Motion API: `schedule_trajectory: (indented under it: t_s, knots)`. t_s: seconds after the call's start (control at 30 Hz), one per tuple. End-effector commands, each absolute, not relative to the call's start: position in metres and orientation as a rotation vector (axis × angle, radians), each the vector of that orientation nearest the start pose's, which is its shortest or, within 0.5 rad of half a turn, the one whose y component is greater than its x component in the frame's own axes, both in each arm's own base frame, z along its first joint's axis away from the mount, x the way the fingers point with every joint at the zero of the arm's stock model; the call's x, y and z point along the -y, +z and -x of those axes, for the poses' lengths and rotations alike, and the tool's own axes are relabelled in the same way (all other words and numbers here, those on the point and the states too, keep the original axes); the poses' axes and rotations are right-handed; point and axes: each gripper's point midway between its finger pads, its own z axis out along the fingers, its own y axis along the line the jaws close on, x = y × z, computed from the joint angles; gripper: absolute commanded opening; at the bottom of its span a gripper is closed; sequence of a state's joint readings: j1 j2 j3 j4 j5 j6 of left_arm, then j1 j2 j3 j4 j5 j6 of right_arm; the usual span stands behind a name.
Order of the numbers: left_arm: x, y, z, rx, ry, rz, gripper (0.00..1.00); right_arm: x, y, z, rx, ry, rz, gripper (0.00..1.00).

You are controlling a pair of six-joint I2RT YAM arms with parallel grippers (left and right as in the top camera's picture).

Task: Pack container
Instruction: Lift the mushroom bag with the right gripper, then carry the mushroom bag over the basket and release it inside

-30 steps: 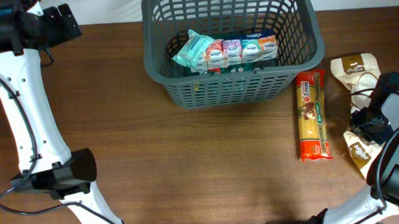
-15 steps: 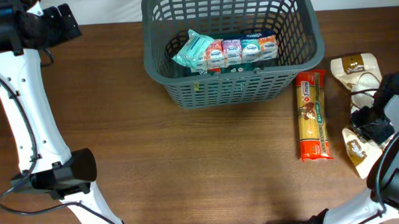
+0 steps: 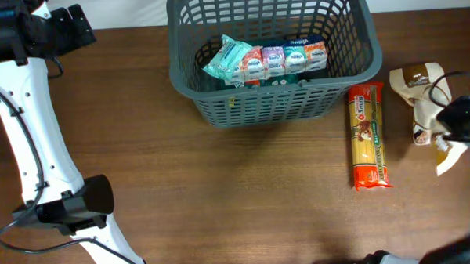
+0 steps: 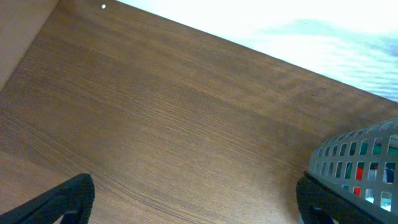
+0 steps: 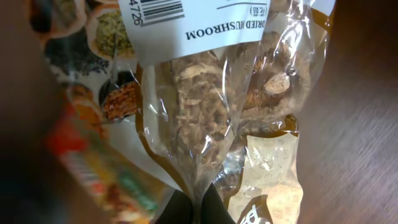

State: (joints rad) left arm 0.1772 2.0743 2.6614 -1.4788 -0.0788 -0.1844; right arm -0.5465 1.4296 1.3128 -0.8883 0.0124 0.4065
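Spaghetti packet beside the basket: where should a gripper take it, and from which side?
Probably mid-length on the spaghetti packet, from straight above, jaws closing across its narrow width: it lies flat, long axis running away from the robot, with bare table on either side there.

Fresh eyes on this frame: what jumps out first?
The big dark grey basket at the far centre of the table, with a row of colourful packets inside. Next, the long spaghetti pack lying flat by the basket's right front corner. At the right edge, the right claw pinches a clear bag of dried mushrooms.
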Motion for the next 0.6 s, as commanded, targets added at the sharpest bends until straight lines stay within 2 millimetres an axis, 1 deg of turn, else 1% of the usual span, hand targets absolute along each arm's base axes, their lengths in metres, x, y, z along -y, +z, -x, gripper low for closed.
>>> schedule_trajectory:
  t_s: [0.0,0.03,0.07,0.1,0.2,0.27,0.3,0.33,0.4,0.47,0.57]
  knots:
    - [-0.098,0.338,-0.463,-2.415,0.086,0.496,0.99,0.172,0.256,-0.318,-2.175,0.054,-1.054,0.04]
    - [-0.098,0.338,-0.463,-2.415,0.086,0.496,0.99,0.165,0.273,-0.318,-2.139,0.092,-1.013,0.04]
    - [-0.098,0.338,-0.463,-2.415,0.086,0.496,0.99,0.159,0.286,-0.318,-2.115,0.118,-0.977,0.04]
    - [-0.098,0.338,-0.463,-2.415,0.086,0.496,0.99,0.150,0.306,-0.320,-2.088,0.147,-0.892,0.04]
    - [-0.098,0.338,-0.463,-2.415,0.086,0.496,0.99,0.124,0.356,-0.320,-2.020,0.179,-0.676,0.04]
    - [-0.098,0.338,-0.463,-2.415,0.086,0.496,0.99,0.106,0.384,-0.319,-1.984,0.180,-0.544,0.04]
    - [-0.098,0.338,-0.463,-2.415,0.086,0.496,0.99,0.094,0.400,-0.319,-1.964,0.187,-0.463,0.04]
    - [-0.098,0.338,-0.463,-2.415,0.086,0.496,0.99,0.085,0.411,-0.319,-1.950,0.196,-0.403,0.04]
    - [-0.098,0.338,-0.463,-2.415,0.086,0.496,0.99,0.058,0.437,-0.319,-1.912,0.218,-0.245,0.04]
    - [-0.098,0.338,-0.463,-2.415,0.086,0.496,0.99,0.036,0.455,-0.322,-1.879,0.240,-0.142,0.04]
    - [-0.098,0.338,-0.463,-2.415,0.086,0.496,0.99,0.002,0.471,-0.328,-1.845,0.296,0.012,0.04]
